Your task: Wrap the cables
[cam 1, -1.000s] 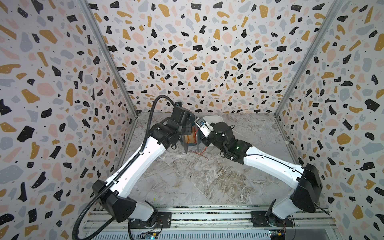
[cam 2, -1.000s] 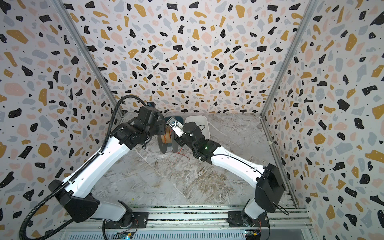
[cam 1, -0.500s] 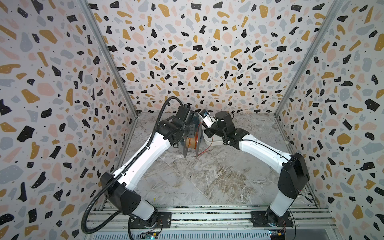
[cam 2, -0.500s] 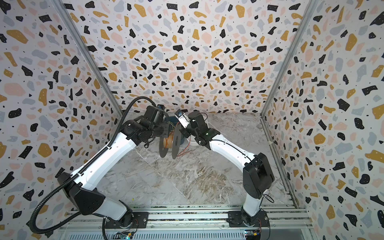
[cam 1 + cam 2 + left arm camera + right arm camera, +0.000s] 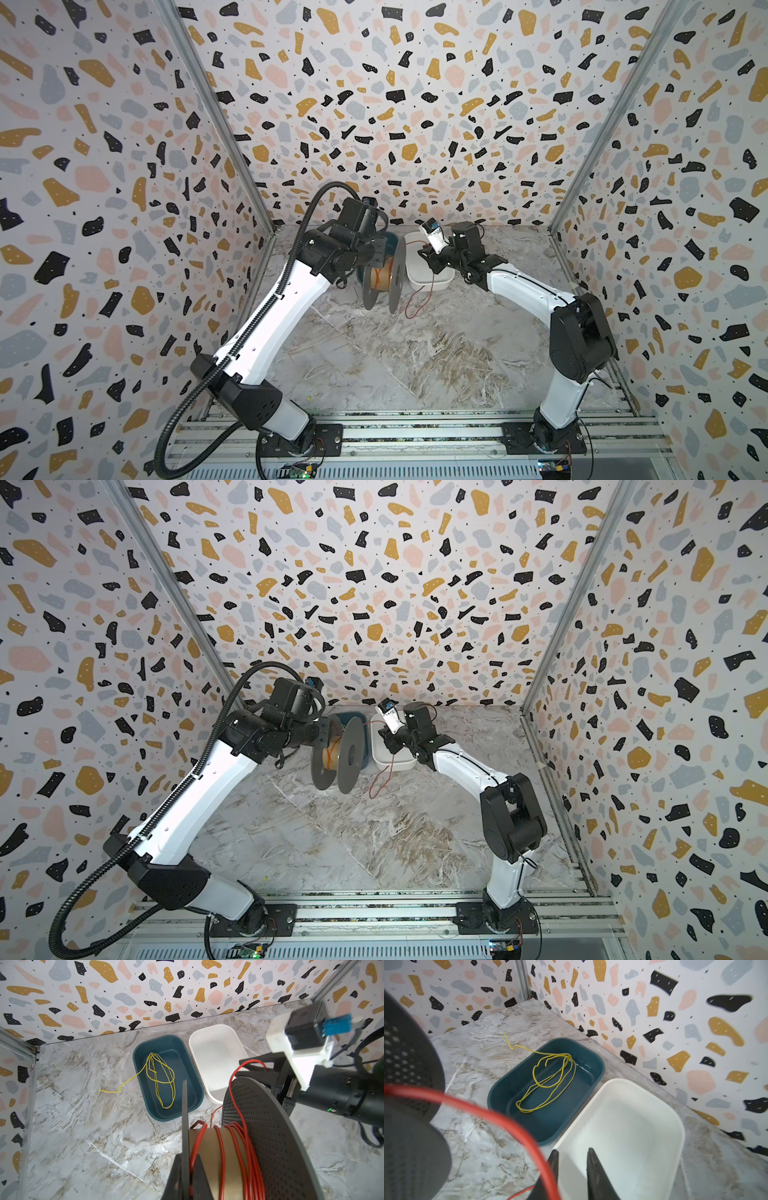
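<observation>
Here, left jaws pinch the spool (image 5: 270, 1138) by its flange; right jaws stand slightly parted, cable (image 5: 500, 1116) alongside.

**Workspace Layout**

We find the left tray (image 5: 187, 1059) and the right tray (image 5: 216, 1059) side by side at the rear of the table (image 5: 415, 365). The thin wire (image 5: 166, 1108) lies in the left tray, one end trailing out onto the table. We see the spool (image 5: 397, 282) on edge before them. The cables (image 5: 252, 1172) sit wound on its core; one strand drops to the table before the right tray.
</observation>
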`<action>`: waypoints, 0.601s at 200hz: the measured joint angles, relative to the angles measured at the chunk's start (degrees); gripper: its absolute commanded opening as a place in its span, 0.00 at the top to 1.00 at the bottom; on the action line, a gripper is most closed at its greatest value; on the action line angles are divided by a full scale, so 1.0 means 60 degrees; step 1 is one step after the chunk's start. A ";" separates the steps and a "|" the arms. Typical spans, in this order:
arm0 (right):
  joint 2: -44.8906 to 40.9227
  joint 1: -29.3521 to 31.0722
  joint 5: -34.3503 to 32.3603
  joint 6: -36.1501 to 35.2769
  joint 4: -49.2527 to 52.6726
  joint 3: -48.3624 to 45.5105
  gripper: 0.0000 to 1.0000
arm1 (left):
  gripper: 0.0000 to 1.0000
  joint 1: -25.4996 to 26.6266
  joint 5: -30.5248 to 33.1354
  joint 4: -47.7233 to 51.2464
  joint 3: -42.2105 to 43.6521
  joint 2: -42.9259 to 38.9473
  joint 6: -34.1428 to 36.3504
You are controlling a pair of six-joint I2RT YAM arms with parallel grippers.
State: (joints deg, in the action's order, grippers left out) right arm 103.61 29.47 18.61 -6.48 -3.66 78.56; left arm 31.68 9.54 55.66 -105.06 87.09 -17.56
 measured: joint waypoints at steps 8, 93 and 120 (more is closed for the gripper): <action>0.0000 -0.0087 0.0350 0.0066 -0.0153 -0.0226 0.74 | 1.00 -0.0095 -0.0120 0.0000 -0.0007 -0.0018 0.0000; -0.0073 -0.0120 0.3115 0.1293 -0.2259 -0.2594 0.58 | 1.00 -0.0783 -0.1508 0.0036 -0.0007 -0.0346 -0.0306; -0.0441 -0.0015 0.3457 0.1694 -0.2754 -0.3359 0.55 | 1.00 -0.0845 -0.1832 -0.0138 -0.0007 -0.0594 -0.0554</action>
State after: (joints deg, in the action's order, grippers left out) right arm 100.97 29.39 39.35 3.68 -20.18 58.41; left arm 26.61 -1.45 54.83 -105.10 83.53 -20.88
